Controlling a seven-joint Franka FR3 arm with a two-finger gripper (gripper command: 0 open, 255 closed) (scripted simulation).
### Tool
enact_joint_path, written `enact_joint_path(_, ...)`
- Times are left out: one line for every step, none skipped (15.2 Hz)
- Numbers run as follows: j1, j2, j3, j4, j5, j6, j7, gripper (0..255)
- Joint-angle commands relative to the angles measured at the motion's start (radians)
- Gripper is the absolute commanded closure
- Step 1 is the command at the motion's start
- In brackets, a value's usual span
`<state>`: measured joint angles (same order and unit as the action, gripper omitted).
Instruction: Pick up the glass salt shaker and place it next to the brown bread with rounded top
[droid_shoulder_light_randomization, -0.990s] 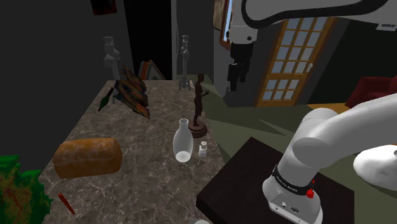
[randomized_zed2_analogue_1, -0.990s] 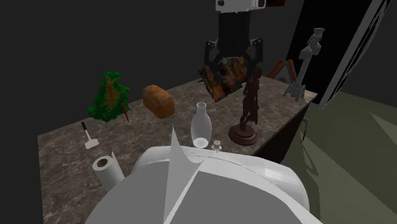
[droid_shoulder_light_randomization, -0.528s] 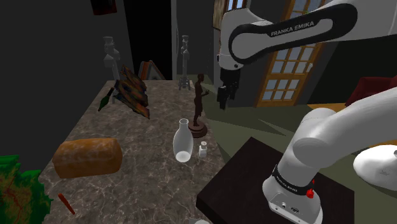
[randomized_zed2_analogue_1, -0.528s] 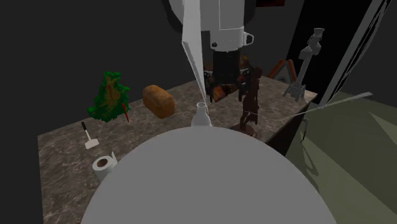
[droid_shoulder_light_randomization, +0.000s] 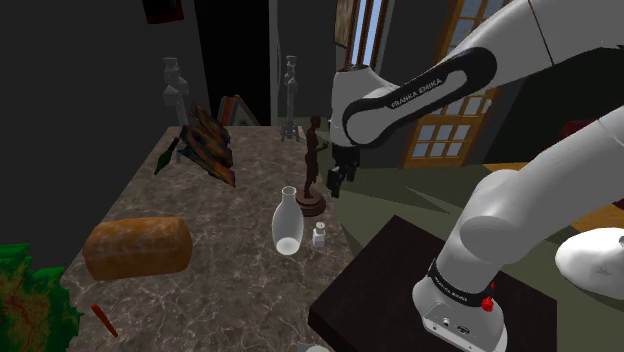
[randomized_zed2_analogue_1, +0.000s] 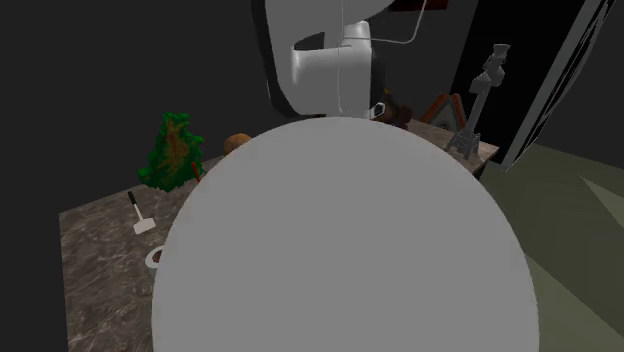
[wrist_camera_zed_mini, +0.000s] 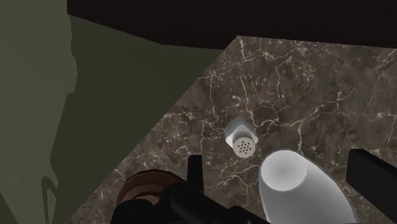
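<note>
The small glass salt shaker (droid_shoulder_light_randomization: 319, 236) stands upright near the marble counter's right edge in the shoulder view, beside a clear glass bottle (droid_shoulder_light_randomization: 286, 222). In the wrist view the shaker (wrist_camera_zed_mini: 241, 136) shows its perforated cap, just beyond the bottle's mouth (wrist_camera_zed_mini: 287, 172). My black gripper (droid_shoulder_light_randomization: 337, 182) hangs above the shaker, close to a dark figurine (droid_shoulder_light_randomization: 312, 160). It is open (wrist_camera_zed_mini: 277, 164), its fingers (wrist_camera_zed_mini: 195, 173) wide apart and holding nothing. The brown rounded loaf (droid_shoulder_light_randomization: 138, 246) lies at the counter's near left; a sliver of the loaf (randomized_zed2_analogue_1: 237, 142) peeks past the arm.
The figurine's round base (wrist_camera_zed_mini: 147, 186) sits close to one finger. A jagged brown-orange object (droid_shoulder_light_randomization: 208, 146) and tall grey candlestick-like pieces (droid_shoulder_light_randomization: 289, 98) stand at the counter's back. A green plant (randomized_zed2_analogue_1: 172, 150) and a small tool (randomized_zed2_analogue_1: 139, 215) are further along. The dark stand (droid_shoulder_light_randomization: 400, 290) adjoins the counter edge.
The arm has swung down and toward the counter, bringing the gripper from high up to just above the shaker. Its white link now blocks most of the second exterior view.
</note>
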<state>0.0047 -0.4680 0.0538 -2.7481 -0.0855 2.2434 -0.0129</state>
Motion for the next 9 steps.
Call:
enact_joint_path(-0.004, 0.074, 0.01, -0.022, -0.01, 0.106, 0.022, 0)
enact_joint_path(-0.007, 0.115, 0.014, -0.027, -0.018, 0.154, 0.033, 0)
enact_joint_path(-0.011, 0.157, 0.02, -0.029, -0.027, 0.202, 0.045, 0)
enact_joint_path(-0.016, 0.201, 0.025, -0.029, -0.039, 0.25, 0.059, 0)
enact_joint_path(-0.022, 0.247, 0.03, -0.028, -0.053, 0.296, 0.075, 0)
enact_joint_path(-0.029, 0.294, 0.036, -0.024, -0.071, 0.342, 0.094, 0)
enact_joint_path(-0.037, 0.342, 0.041, -0.018, -0.093, 0.387, 0.115, 0)
enact_joint_path(-0.044, 0.391, 0.045, -0.009, -0.121, 0.43, 0.141, 0)
enact_joint_path(-0.051, 0.441, 0.047, 0.001, -0.154, 0.471, 0.171, 0)
